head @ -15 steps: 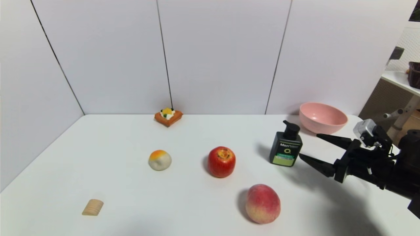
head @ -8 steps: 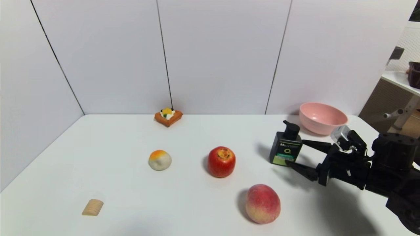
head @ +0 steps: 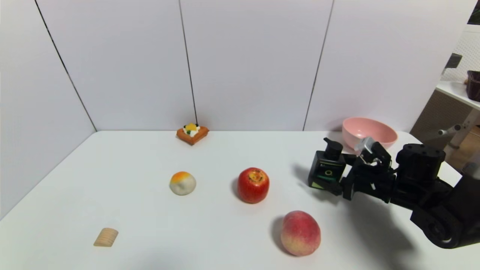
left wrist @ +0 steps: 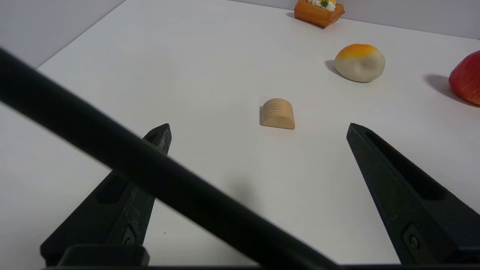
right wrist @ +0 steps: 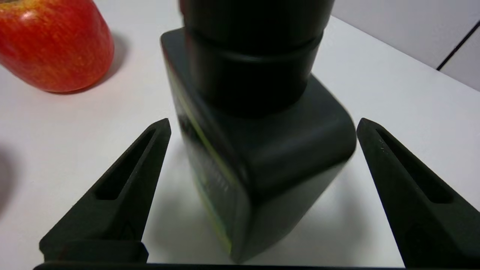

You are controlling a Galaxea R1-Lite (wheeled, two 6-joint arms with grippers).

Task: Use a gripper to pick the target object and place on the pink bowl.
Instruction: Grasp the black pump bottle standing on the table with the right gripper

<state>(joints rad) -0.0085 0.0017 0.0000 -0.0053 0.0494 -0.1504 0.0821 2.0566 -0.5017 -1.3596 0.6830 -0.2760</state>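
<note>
The right pincer (right wrist: 262, 127) stands fully open, holding nothing, straddling the upright bottle (right wrist: 258, 150) so closing can clamp its sides.

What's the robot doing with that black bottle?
The right pincer is open, with one finger on each side of the black pump bottle. It hasn't squeezed it yet, and the bottle stands on the white table. The pink bowl waits just behind it, empty as far as I can see. The left pincer sits open over by a little wooden block, doing nothing.
</note>
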